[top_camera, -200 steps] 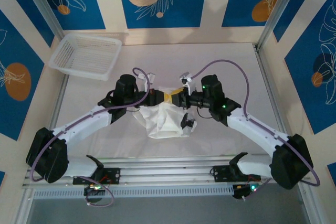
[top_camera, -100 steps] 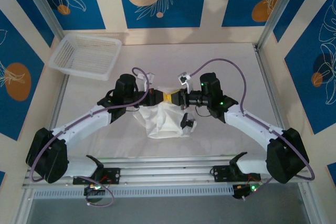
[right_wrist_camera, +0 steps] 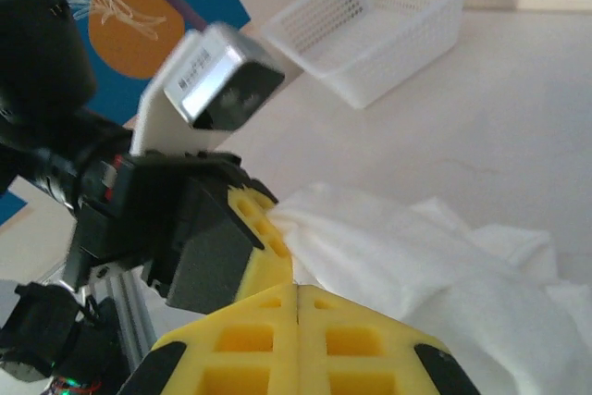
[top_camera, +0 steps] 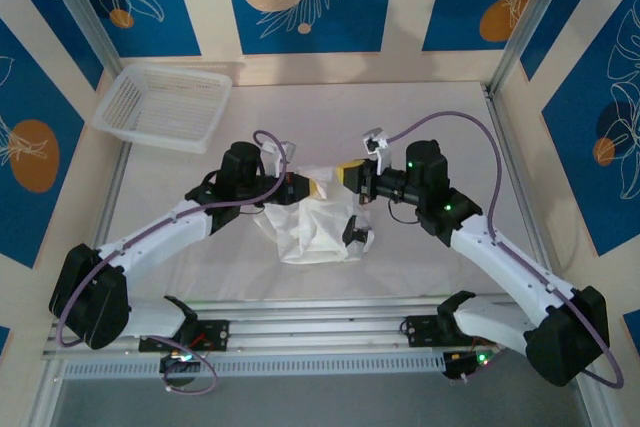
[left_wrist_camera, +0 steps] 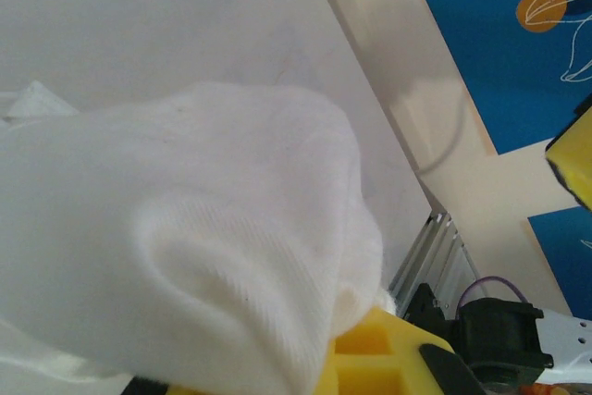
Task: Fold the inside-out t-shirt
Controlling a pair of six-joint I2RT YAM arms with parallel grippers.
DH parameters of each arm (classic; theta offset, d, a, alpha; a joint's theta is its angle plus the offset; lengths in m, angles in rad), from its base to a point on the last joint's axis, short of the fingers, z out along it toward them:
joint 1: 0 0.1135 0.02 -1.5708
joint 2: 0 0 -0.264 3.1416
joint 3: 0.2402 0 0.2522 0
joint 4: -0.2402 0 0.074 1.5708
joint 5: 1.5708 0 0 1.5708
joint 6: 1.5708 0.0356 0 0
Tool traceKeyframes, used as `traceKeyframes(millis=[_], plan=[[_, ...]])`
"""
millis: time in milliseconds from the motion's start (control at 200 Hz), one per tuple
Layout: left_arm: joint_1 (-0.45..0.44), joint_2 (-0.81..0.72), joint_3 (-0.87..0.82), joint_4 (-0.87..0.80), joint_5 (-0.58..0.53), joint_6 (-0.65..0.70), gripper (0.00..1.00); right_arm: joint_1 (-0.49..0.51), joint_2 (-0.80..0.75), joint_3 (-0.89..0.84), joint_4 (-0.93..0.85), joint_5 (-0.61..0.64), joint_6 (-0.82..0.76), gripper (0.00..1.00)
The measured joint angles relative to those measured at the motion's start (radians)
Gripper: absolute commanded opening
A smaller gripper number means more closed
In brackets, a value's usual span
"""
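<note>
The white t-shirt (top_camera: 305, 232) lies crumpled at the table's middle, with a small dark patch (top_camera: 352, 231) at its right edge. Its top is lifted into my left gripper (top_camera: 312, 188), which is shut on the cloth. In the left wrist view the t-shirt (left_wrist_camera: 185, 228) drapes over the yellow fingers (left_wrist_camera: 388, 358). My right gripper (top_camera: 349, 176) hovers just right of the left one, shut with nothing in it. In the right wrist view its fingertips (right_wrist_camera: 298, 293) meet in front of the left gripper's finger (right_wrist_camera: 264, 242), from which the t-shirt (right_wrist_camera: 435, 265) spreads out.
A white mesh basket (top_camera: 163, 105) stands at the back left corner, also seen from the right wrist (right_wrist_camera: 370, 25). Metal frame posts (top_camera: 520, 37) edge the table right and left. A rail (top_camera: 320, 332) runs along the near edge.
My right gripper has pulled back to the right, away from the left gripper's tips that it touched before. The left gripper and the t-shirt have barely moved.
</note>
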Motion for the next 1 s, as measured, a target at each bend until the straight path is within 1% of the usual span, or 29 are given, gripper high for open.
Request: traceKeyframes(millis=[25,35,55,85,100,110,115,130,185,215,305,415,515,555,575,590,595,600,615,625,630,635,640,670,770,820,875,945,1000], plan=[[0.0,0.0,0.0,0.0,0.0,0.0,0.0,0.0,-0.001,0.0,-0.003,0.003,-0.001,0.0],[0.0,0.0,0.0,0.0,0.0,0.0,0.0,0.0,-0.001,0.0,-0.004,0.005,-0.001,0.02],[0.0,0.0,0.0,0.0,0.0,0.0,0.0,0.0,0.0,0.0,-0.005,0.006,-0.003,0.11],[0.0,0.0,0.0,0.0,0.0,0.0,0.0,0.001,0.002,0.0,-0.01,0.007,-0.003,0.32],[0.0,0.0,0.0,0.0,0.0,0.0,0.0,0.002,0.002,0.0,-0.013,0.008,-0.01,0.41],[0.0,0.0,0.0,0.0,0.0,0.0,0.0,0.003,0.002,0.0,-0.015,0.008,-0.008,0.43],[0.0,0.0,0.0,0.0,0.0,0.0,0.0,0.005,0.003,0.0,-0.016,0.008,-0.01,0.46],[0.0,0.0,0.0,0.0,0.0,0.0,0.0,0.007,0.003,0.0,-0.018,0.007,-0.019,0.52],[0.0,0.0,0.0,0.0,0.0,0.0,0.0,0.03,0.01,0.0,-0.025,0.014,-0.051,0.57],[0.0,0.0,0.0,0.0,0.0,0.0,0.0,0.044,0.015,0.0,-0.027,0.015,-0.066,0.58],[0.0,0.0,0.0,0.0,0.0,0.0,0.0,0.079,0.047,0.0,-0.032,0.019,-0.1,0.56],[0.0,0.001,0.0,0.0,0.001,0.0,0.0,0.077,0.105,0.0,-0.034,0.016,-0.106,0.54],[0.0,0.001,0.0,0.0,0.001,0.0,0.0,0.073,0.171,0.003,-0.034,0.006,-0.105,0.46],[0.0,0.001,0.0,0.0,0.001,0.0,0.0,0.073,0.201,0.011,-0.037,-0.006,-0.103,0.4],[0.0,0.001,0.0,0.0,0.001,0.0,0.0,0.073,0.213,0.016,-0.039,-0.013,-0.095,0.34],[0.0,0.001,0.0,0.0,0.001,0.0,0.0,0.073,0.223,0.02,-0.038,-0.016,-0.098,0.29],[0.0,0.001,0.0,0.0,0.001,0.0,0.0,0.073,0.228,0.023,-0.039,-0.019,-0.095,0.26],[0.0,0.001,0.0,0.0,0.001,0.0,0.0,0.073,0.228,0.023,-0.039,-0.019,-0.095,0.26],[0.0,0.001,0.0,0.0,-0.003,0.0,0.0,0.073,0.235,0.026,-0.04,-0.025,-0.089,0.2],[0.0,0.001,0.0,-0.001,-0.004,0.0,0.0,0.073,0.241,0.03,-0.04,-0.031,-0.091,0.13],[0.0,0.001,0.0,-0.001,-0.004,0.0,0.0,0.073,0.243,0.032,-0.04,-0.032,-0.091,0.13],[0.0,0.001,0.0,-0.002,-0.006,0.0,0.0,0.073,0.245,0.033,-0.041,-0.033,-0.091,0.09],[0.0,0.001,0.0,-0.002,-0.006,0.0,0.0,0.073,0.245,0.033,-0.041,-0.033,-0.091,0.09],[0.002,0.001,0.0,-0.003,-0.008,0.0,0.0,0.073,0.253,0.042,-0.042,-0.042,-0.085,0.0],[0.002,0.0,0.0,-0.004,-0.019,0.012,0.0,0.072,0.25,0.058,-0.044,-0.054,-0.055,0.0],[0.002,0.0,0.0,-0.017,-0.031,0.032,0.03,0.065,0.234,0.059,-0.046,-0.065,-0.035,0.0],[0.002,0.001,0.003,-0.036,-0.045,0.08,0.08,0.054,0.211,0.059,-0.055,-0.084,-0.003,0.0],[0.001,0.011,0.019,-0.061,-0.06,0.157,0.1,0.024,0.179,0.059,-0.063,-0.124,0.042,0.0],[0.004,0.025,0.035,-0.068,-0.064,0.212,0.14,-0.011,0.148,0.059,-0.064,-0.164,0.09,0.0]])
